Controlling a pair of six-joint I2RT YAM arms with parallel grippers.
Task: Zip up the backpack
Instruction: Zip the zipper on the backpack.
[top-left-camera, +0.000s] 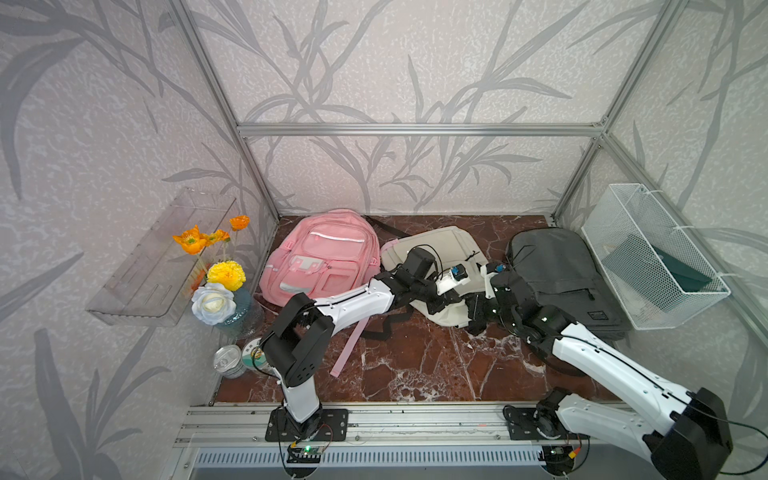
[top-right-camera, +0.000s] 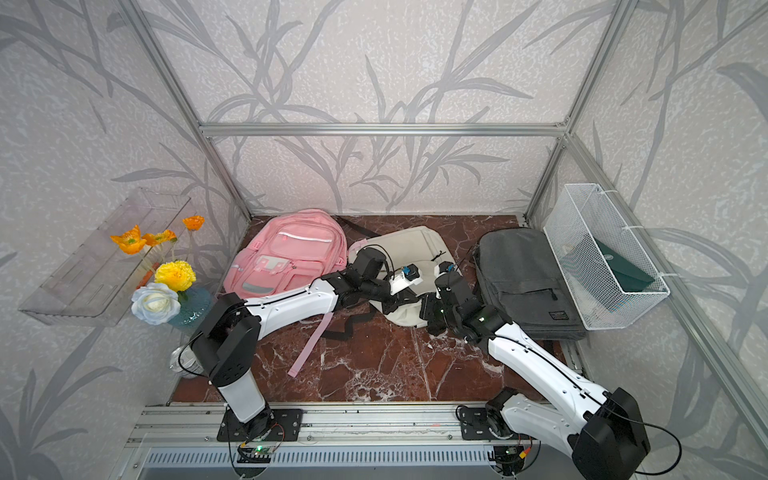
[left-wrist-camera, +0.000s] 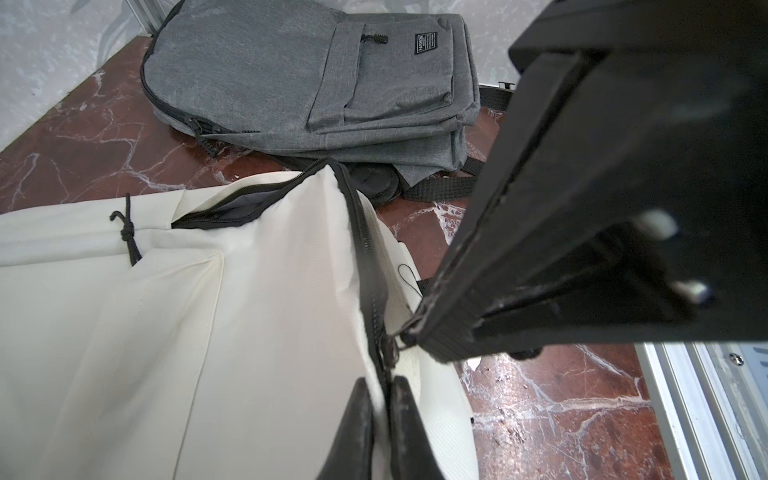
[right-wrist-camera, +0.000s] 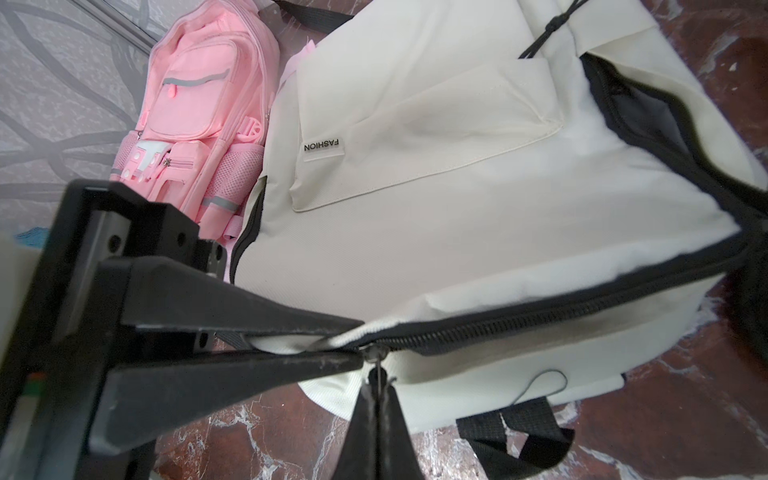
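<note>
The red marble worktop (top-left-camera: 415, 365) carries the cream backpack (top-left-camera: 440, 245) lying flat between a pink backpack (top-left-camera: 324, 253) and a grey backpack (top-left-camera: 557, 266). The right tool (right-wrist-camera: 377, 384) is pinched together on the zipper pull (right-wrist-camera: 374, 359), and the left tool (left-wrist-camera: 380, 380) is clamped on the cream fabric just behind it. The zipper track (right-wrist-camera: 540, 318) runs away from both tools along the side facing the grey backpack to a gaping top corner, so the right arm likely pulls that way while the left anchors.
</note>
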